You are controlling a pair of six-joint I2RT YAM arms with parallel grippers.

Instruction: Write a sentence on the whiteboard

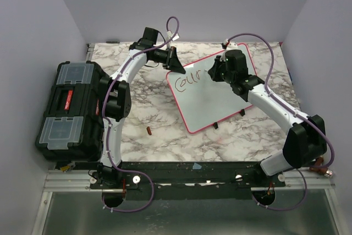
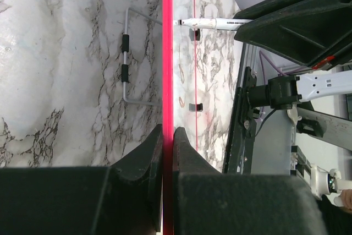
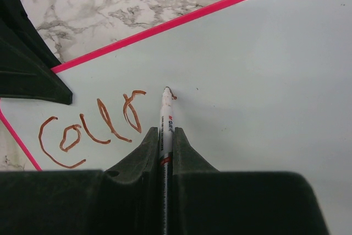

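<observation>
The whiteboard (image 1: 220, 100), white with a pink rim, leans tilted on the marble table. My left gripper (image 1: 175, 61) is shut on its upper left edge; in the left wrist view the pink rim (image 2: 168, 53) runs straight between the closed jaws of that gripper (image 2: 168, 131). My right gripper (image 1: 217, 72) is shut on a white marker (image 3: 166, 115), whose tip touches the board (image 3: 258, 70). The sentence (image 3: 93, 127) is brown lettering reading about "Collr", just left of the tip; it also shows from above (image 1: 184, 81).
A black toolbox (image 1: 71, 111) stands at the table's left edge. A small red-brown cap (image 1: 149, 131) lies on the marble in front of the board. The board's wire stand (image 2: 126, 59) shows behind it. The left gripper's finger (image 3: 27, 64) reaches into the right wrist view.
</observation>
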